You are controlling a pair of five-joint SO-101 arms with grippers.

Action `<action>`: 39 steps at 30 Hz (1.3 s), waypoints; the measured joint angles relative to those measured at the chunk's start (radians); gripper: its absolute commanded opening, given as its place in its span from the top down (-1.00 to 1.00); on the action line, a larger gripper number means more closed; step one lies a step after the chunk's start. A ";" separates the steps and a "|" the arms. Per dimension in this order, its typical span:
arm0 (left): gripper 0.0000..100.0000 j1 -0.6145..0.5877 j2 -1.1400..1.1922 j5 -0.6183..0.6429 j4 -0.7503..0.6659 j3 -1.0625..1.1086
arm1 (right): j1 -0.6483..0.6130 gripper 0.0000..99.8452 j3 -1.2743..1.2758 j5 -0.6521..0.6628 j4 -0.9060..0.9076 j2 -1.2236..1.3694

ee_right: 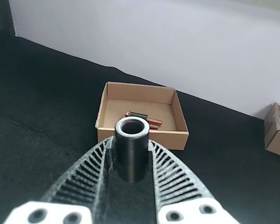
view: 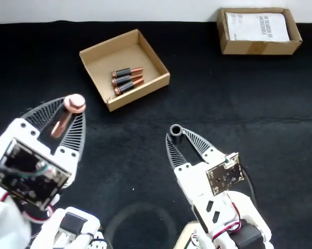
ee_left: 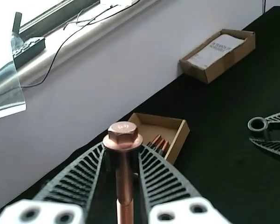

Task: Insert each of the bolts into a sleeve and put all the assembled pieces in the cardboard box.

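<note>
Holding a copper-coloured bolt (ee_left: pixel 125 186) clamped in my left gripper (ee_left: pixel 123 149) and a dark sleeve (ee_right: pixel 131 149) pinched at the tips of my right gripper (ee_right: pixel 131 154), I judge that I am at the joining step for a fourth piece. Three assembled pieces (view: pixel 127 79) already lie side by side in the cardboard box (view: pixel 140 91) beyond both arms. The two parts are well apart over the black table (view: pixel 259 104). The bolt's hexagonal flanged head stands out past my fingertips, with its smooth shank running down below the ribbed fingers. The sleeve is a short tube with a pale rim, and its open bore faces up. The next move, as I see it, calls for bringing the shank's free end in line with that bore. That looks workable, since that end sticks out free below my fingers.
</note>
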 measured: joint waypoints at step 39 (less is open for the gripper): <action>0.98 0.269 0.086 0.763 -0.761 0.655 | -0.003 0.99 0.207 0.002 -0.153 0.002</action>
